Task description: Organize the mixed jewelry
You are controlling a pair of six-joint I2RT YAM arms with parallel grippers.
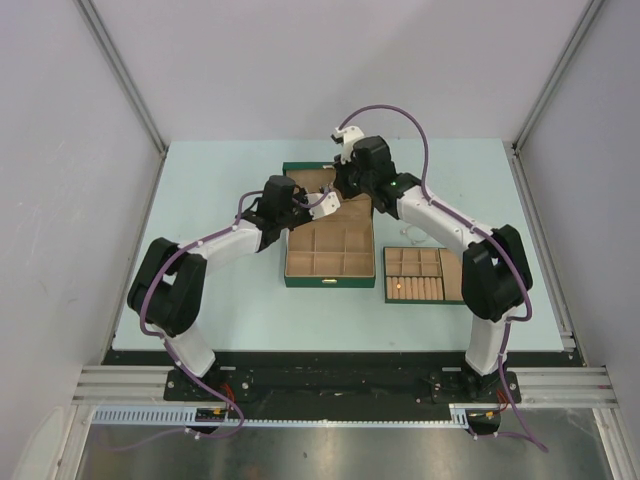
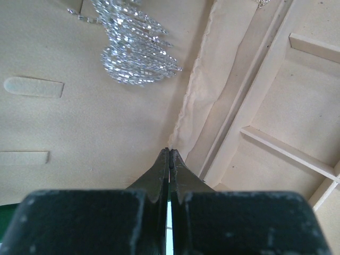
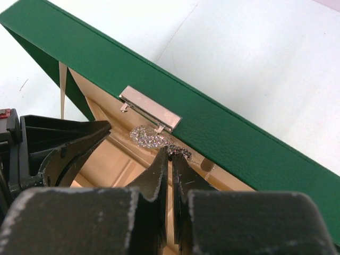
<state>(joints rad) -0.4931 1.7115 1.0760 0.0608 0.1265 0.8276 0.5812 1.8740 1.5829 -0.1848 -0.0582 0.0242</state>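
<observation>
The necklace's sparkling beaded cluster lies against the tan lining inside the raised lid of the green box, just under the silver latch plate. My right gripper is shut, its tips pinching the beaded strand beside the cluster; a fine chain trails off to the right. The cluster also shows in the left wrist view, high on the lid lining. My left gripper is shut on the edge of the lid's fabric pocket, tips low over the lining near the fold to the compartments. The smaller silvery loop lies on the table right of the box, behind the tray.
The box's tan compartments lie in front of both grippers. A flat green tray with tan ring rolls sits to the right of the box. The left arm's black fingers sit close beside my right gripper.
</observation>
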